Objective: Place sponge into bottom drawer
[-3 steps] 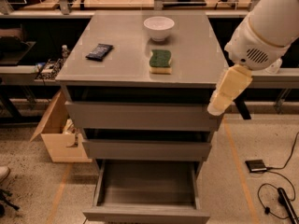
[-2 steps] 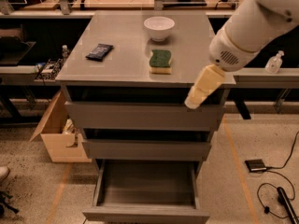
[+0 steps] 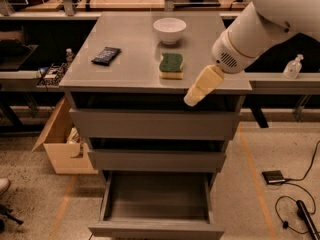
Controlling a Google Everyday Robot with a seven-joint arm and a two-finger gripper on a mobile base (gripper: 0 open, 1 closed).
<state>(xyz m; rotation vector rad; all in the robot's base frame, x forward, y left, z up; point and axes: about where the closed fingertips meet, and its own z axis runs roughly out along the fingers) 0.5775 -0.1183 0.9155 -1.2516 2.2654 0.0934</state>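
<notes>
In the single camera view, we look down on a grey cabinet (image 3: 155, 125) with three drawers. The sponge (image 3: 171, 65) lies green side up on the worktop (image 3: 125, 76) near the front edge. It sits just in front of a white bowl (image 3: 169, 30) and well apart from a flat black packet (image 3: 106, 55) toward the left of the view. The bottom drawer (image 3: 156, 228) is pulled out, and we see nothing inside it. The gripper (image 3: 201, 87) hangs at the front edge of the worktop, near the sponge but not touching it. It holds nothing, and we cannot tell how wide its jaws stand.

We judge that the pick has not yet begun. Coming in low from the side, the gripper could push the sponge back toward the bowl instead of closing around it. The soft foam could squash and slip out of a shallow pinch. On the way down, the arm could catch the worktop edge. A release too far forward would drop the sponge past the drawer front onto the floor.
</notes>
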